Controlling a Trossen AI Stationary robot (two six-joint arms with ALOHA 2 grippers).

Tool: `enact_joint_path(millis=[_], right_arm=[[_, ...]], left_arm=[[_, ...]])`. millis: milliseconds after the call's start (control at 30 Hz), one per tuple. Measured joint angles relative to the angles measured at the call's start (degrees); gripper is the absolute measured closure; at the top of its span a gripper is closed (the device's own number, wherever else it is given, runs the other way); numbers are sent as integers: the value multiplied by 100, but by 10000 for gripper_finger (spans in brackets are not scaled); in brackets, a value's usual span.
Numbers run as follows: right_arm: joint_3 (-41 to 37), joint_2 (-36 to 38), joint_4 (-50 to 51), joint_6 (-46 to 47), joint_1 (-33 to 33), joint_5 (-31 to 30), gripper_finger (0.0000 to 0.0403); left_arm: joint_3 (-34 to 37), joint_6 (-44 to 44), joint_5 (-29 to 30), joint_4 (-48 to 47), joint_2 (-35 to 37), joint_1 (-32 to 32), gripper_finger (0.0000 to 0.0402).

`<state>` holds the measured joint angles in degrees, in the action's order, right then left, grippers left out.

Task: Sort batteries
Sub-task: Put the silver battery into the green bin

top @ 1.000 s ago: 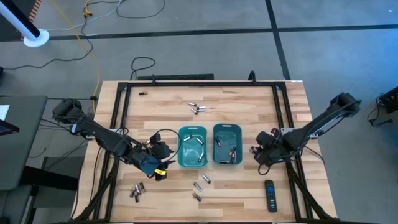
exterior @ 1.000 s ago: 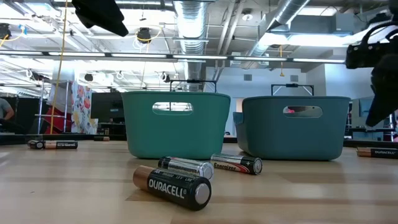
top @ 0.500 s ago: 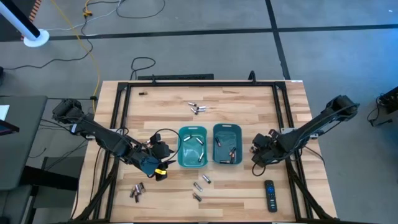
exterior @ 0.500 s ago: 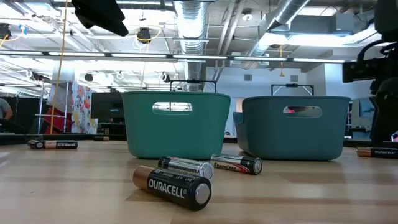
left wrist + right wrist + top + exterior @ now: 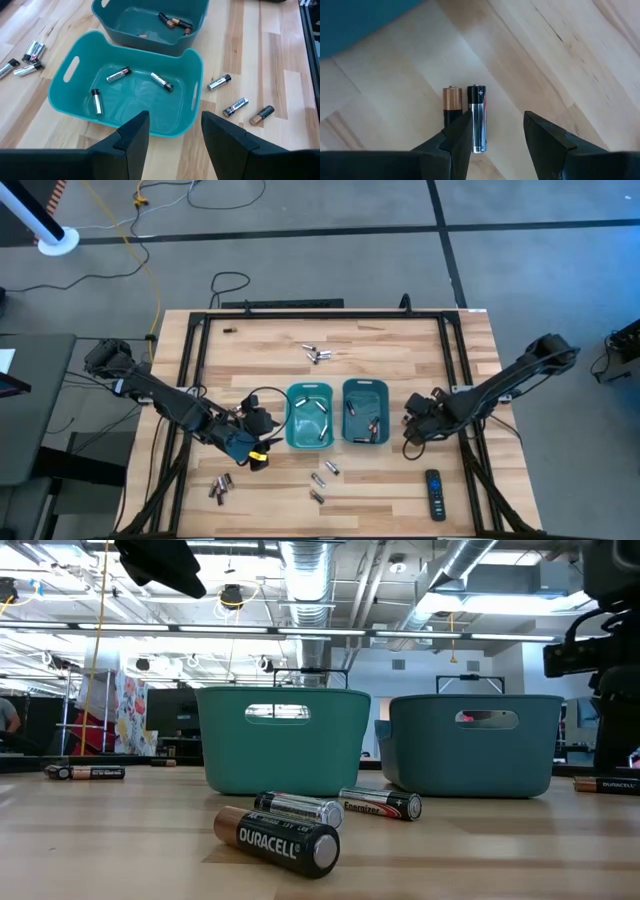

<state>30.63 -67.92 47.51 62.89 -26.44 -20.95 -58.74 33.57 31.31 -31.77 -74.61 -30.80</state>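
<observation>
Beneath the spread right end effector (image 5: 492, 135) lie two batteries (image 5: 466, 117); left end effector (image 5: 172, 132) also spread.

Two teal bins (image 5: 310, 416) (image 5: 365, 412) side by side mid-table; black remote control (image 5: 434, 494) near front right corner.
</observation>
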Motion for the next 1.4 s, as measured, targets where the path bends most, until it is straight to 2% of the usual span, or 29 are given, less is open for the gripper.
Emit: enact_joint_path(millis=[167,367,533,900,1400], right_arm=[[-84,309,-55,-20,0,-2,211],[-858,1247,-742,324,2,-2,212],[-1101,1702,-1036,274,-15,-4,222],[-1228,1653,-1025,50,-15,2,252],[-1214,1118,-1030,-160,-15,236,255]], left_arm=[[0,-3,-4,-13,0,-44,226],[0,6,-8,-46,0,-44,226],[0,3,-9,-46,0,-44,226],[0,-82,-9,-48,0,-44,226],[0,-85,-9,-48,0,-46,226]])
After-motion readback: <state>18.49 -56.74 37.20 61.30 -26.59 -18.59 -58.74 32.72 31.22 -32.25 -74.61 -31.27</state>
